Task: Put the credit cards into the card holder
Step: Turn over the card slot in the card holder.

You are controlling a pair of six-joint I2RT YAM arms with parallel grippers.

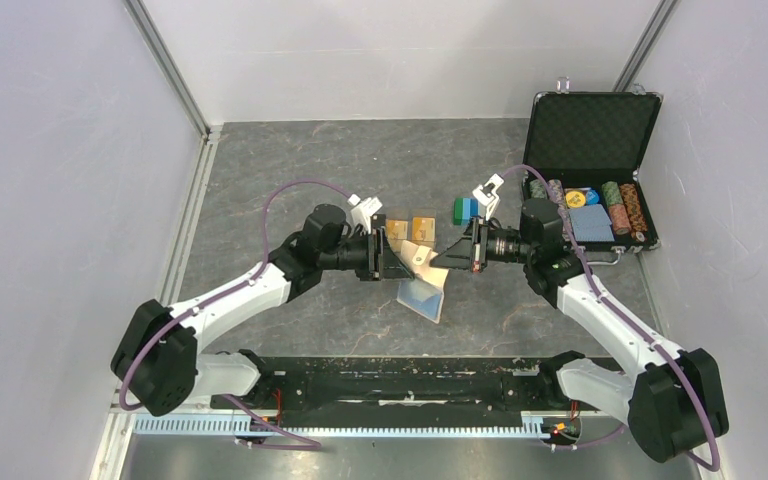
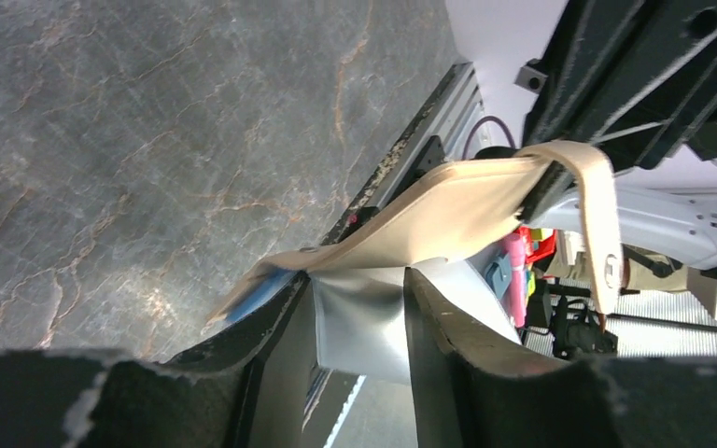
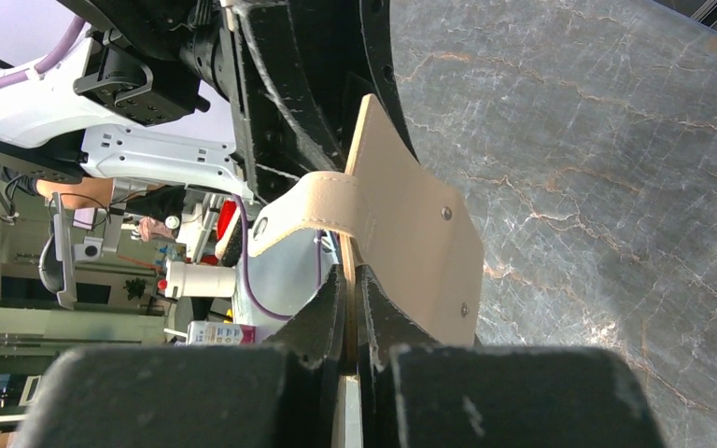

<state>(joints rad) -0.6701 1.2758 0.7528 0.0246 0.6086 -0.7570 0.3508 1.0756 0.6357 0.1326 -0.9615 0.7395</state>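
Note:
The tan card holder [image 1: 422,262] hangs above the table's middle, held between both arms, with its light-blue lining [image 1: 426,296] drooping toward me. My right gripper [image 3: 350,273] is shut on the thin edge of the card holder's tan panel [image 3: 411,224]; the snap tab [image 3: 308,217] curls off to the left. My left gripper [image 2: 357,280] has its jaws apart at the card holder [image 2: 439,210], with a pale grey inner panel [image 2: 359,317] lying across the gap. Two orange-gold credit cards [image 1: 397,229] [image 1: 422,226] lie flat on the table just behind the grippers.
A green-and-blue block stack [image 1: 465,209] stands behind my right gripper [image 1: 452,255]. An open black chip case [image 1: 592,170] with poker chips sits at the back right. White walls with metal rails close in the grey marbled table [image 1: 290,160].

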